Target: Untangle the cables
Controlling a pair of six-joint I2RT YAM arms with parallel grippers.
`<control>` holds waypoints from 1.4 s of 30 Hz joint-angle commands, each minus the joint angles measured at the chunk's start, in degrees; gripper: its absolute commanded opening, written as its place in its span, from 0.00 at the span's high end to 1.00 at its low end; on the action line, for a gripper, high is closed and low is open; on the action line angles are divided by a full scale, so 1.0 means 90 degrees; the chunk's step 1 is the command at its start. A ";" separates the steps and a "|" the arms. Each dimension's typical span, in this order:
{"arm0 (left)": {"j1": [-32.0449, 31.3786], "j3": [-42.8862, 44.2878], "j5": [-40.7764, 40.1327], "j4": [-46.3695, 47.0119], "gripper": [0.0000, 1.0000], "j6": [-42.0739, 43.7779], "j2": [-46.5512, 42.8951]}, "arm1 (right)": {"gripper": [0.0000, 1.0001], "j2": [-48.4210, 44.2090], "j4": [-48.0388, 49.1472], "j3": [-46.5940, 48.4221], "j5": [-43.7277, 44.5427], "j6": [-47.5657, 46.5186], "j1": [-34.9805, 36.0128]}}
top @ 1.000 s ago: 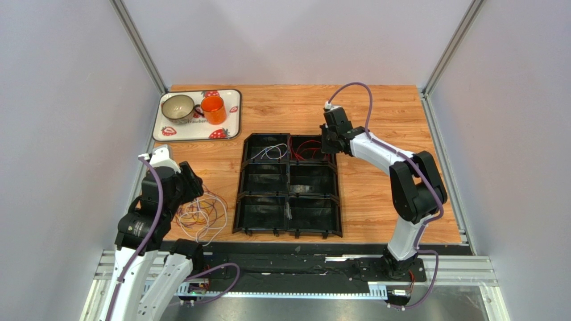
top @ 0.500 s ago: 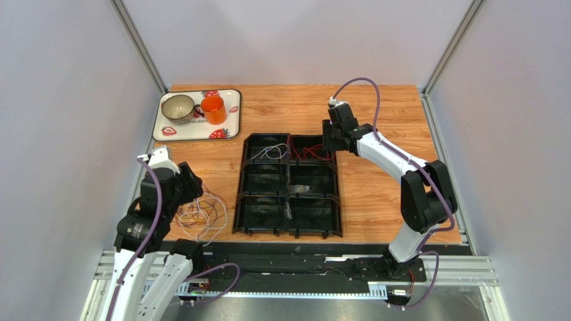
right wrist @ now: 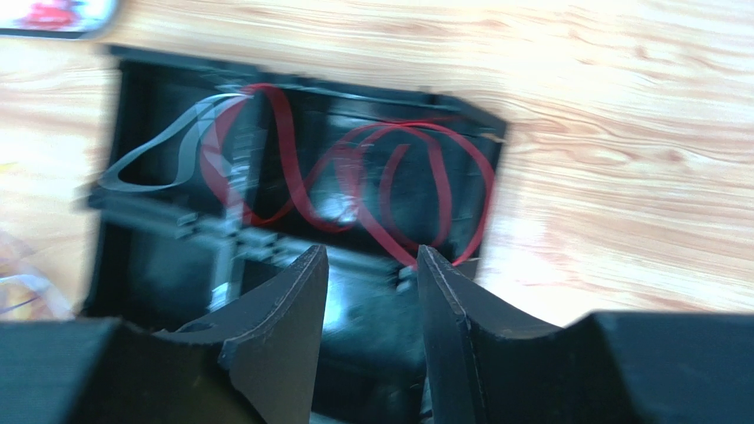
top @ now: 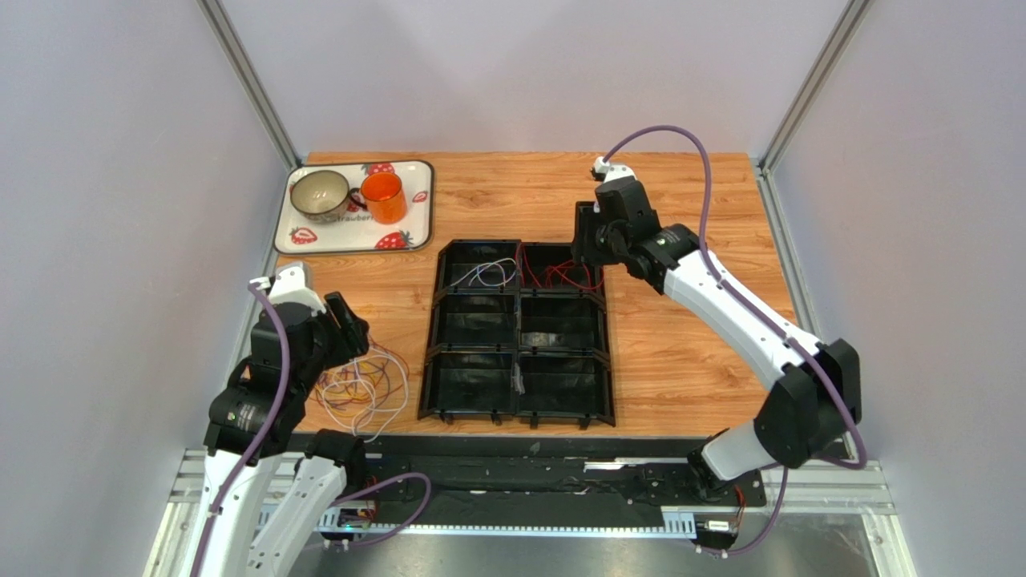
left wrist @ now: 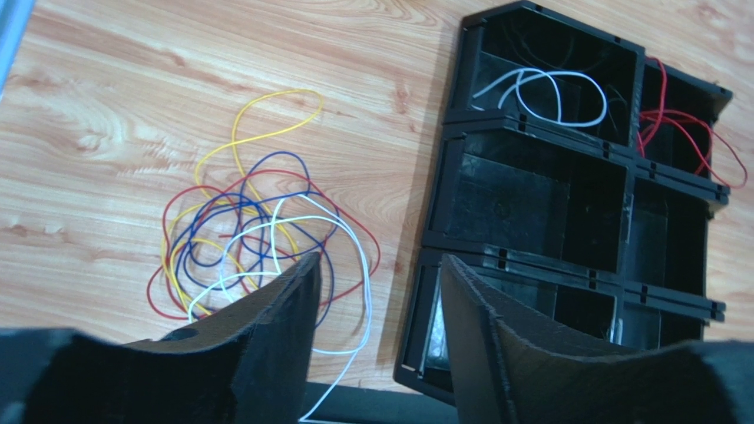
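While the red cable (top: 556, 272) and white cable (left wrist: 542, 88) are lying in separate organizer (left wrist: 527, 258) compartments, apparently sorted by colour, both grippers are hovering spread and empty: right gripper (right wrist: 367, 258) above the red, left gripper (left wrist: 376, 267) over the tabletop tangle (left wrist: 257, 234).

Cable tangle (top: 359, 387) lies left of the divided bin (top: 516, 418) — single cables (top: 488, 272) in its far compartments.

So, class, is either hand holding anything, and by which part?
Nothing is held. The left hand is open above the tangled cables; the right hand is open over the red cable lying in the tray.
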 commanded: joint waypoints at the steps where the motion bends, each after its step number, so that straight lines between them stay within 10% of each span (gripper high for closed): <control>1: 0.0040 0.0437 0.0495 0.0237 0.37 0.0151 0.0151 | 0.53 -0.0702 0.0026 -0.0209 -0.0249 0.0342 0.0392; 13: 0.0040 0.3172 0.0720 -0.0038 0.36 -0.1958 0.0953 | 0.46 -0.1035 0.0280 -0.0104 -0.0466 0.0479 0.1973; 42: 0.0040 0.5175 0.0974 0.1008 0.37 -0.3083 0.2008 | 0.46 0.4355 -0.0004 0.4417 -0.1988 0.0381 0.3303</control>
